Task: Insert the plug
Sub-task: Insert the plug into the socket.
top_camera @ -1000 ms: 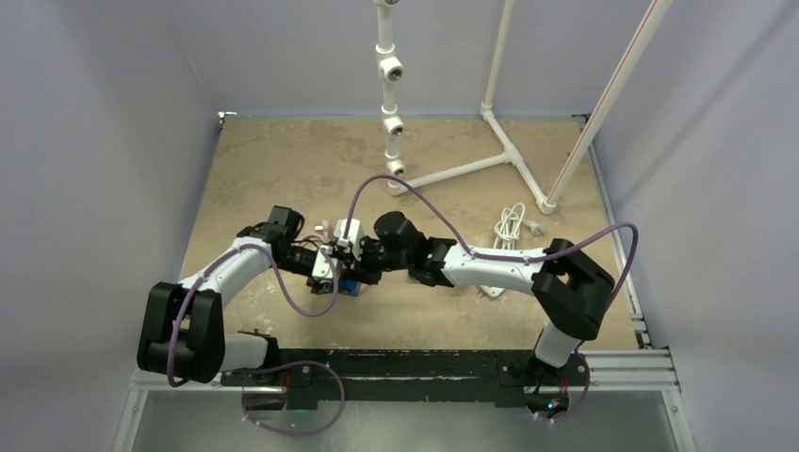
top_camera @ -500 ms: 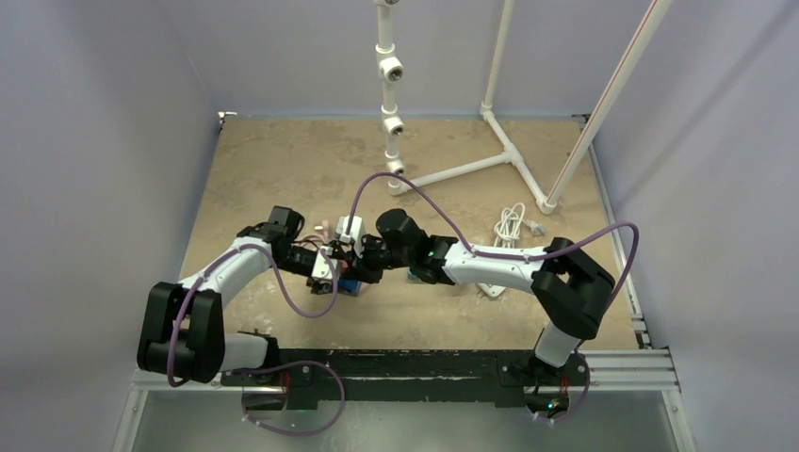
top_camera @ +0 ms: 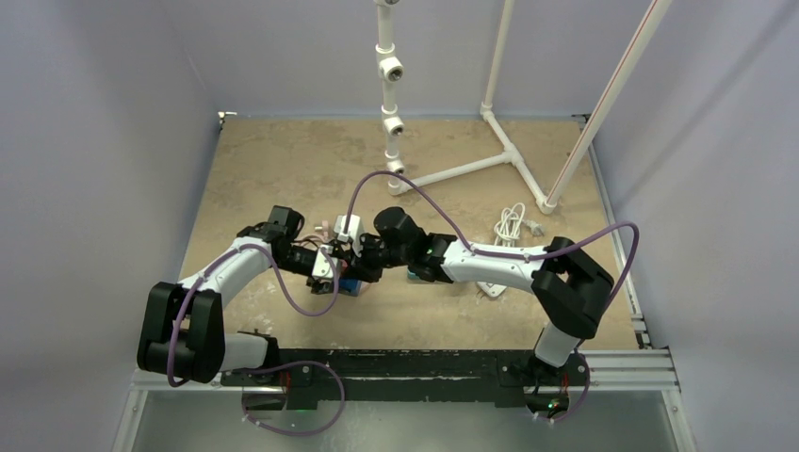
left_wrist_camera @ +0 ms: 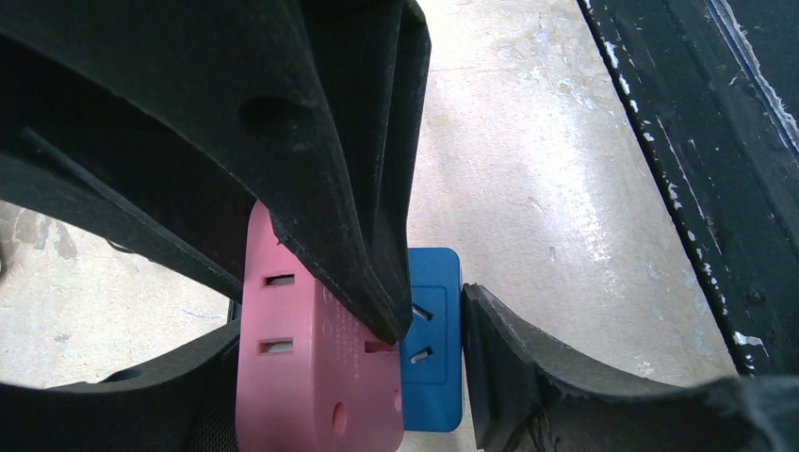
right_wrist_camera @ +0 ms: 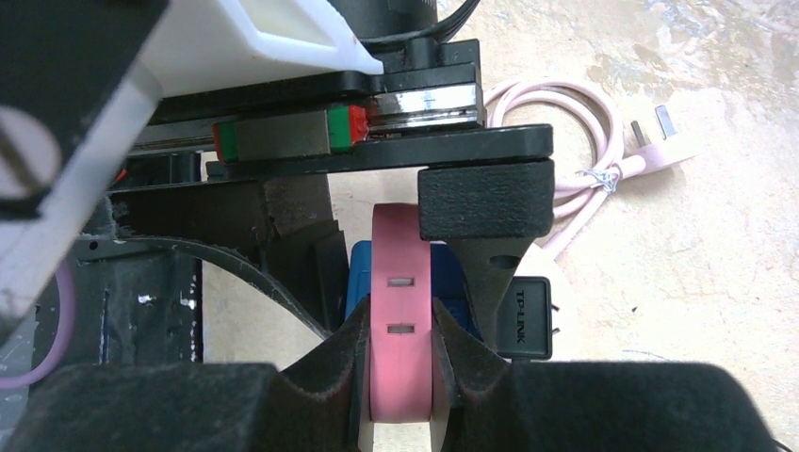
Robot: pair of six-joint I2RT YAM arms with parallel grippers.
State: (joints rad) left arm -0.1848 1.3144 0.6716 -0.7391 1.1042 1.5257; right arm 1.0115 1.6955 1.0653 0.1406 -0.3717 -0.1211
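A pink plug [right_wrist_camera: 400, 320] with two slots on its face is pinched between the fingers of my right gripper [right_wrist_camera: 400, 315], which is shut on it. It sits against the face of a blue socket block [left_wrist_camera: 435, 348], whose angled slots show beside it. I cannot tell how deep the plug sits. My left gripper [left_wrist_camera: 358, 367] is closed around the blue block, with one finger [left_wrist_camera: 528, 367] against the block's side and the other behind the pink plug. In the top view both grippers meet over the blue block [top_camera: 350, 285] at mid-table.
A black TP-LINK adapter [right_wrist_camera: 529, 315] lies just right of the blue block. A pale pink cable with a plug [right_wrist_camera: 603, 151] lies behind the grippers. A coiled white cable [top_camera: 509, 226] and a white pipe frame [top_camera: 452, 169] stand at the far right.
The right wrist has shifted very slightly toward the far side. Both grips are unchanged.
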